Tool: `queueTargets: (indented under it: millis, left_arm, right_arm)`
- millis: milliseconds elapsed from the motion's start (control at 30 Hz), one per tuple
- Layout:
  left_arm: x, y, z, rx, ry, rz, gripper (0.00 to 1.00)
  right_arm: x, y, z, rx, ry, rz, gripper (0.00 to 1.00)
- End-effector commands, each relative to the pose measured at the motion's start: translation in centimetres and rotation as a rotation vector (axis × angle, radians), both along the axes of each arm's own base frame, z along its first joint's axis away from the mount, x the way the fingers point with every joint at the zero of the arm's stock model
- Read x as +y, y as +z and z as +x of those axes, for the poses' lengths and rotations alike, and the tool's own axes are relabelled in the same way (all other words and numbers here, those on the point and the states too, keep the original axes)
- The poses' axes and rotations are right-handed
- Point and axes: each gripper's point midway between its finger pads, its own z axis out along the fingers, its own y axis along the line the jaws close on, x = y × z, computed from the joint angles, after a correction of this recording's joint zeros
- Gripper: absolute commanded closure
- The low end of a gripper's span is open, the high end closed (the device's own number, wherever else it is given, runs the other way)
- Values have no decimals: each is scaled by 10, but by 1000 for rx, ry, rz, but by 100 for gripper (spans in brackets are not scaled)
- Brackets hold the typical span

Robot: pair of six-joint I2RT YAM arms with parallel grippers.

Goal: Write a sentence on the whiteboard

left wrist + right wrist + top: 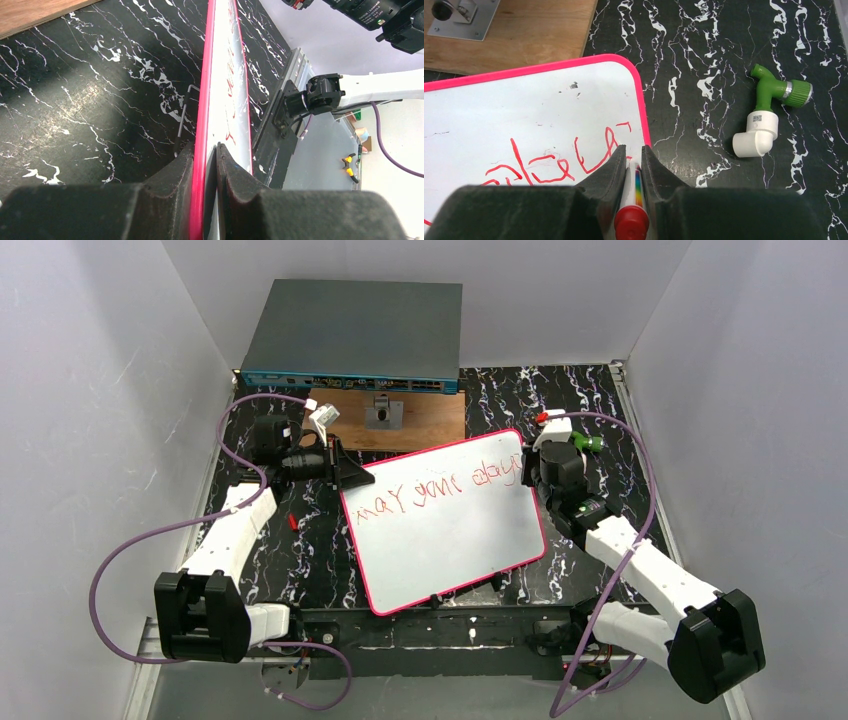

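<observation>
My left gripper (206, 148) clamped the whiteboard's (450, 540) left edge steady while my right gripper (633, 151) gripped the marker (631, 222) at the sentence's (440, 486) end

The black marbled table (500, 400) carries the whiteboard (440, 540), a wooden board (420, 425) and a green-white fitting (764, 119).
</observation>
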Motion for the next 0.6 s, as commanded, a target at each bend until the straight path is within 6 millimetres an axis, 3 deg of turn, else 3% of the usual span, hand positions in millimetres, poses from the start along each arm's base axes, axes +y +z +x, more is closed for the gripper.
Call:
queueTargets:
  millis: [0,567]
  left_arm:
    - [17,-20,18,-132,72,159,100]
    - [16,-19,19,-136,71,160,100]
  right_arm:
    - [-7,-6,-2,15,-26,-11,99]
    - [-4,-20,-15,69,-8,27,99]
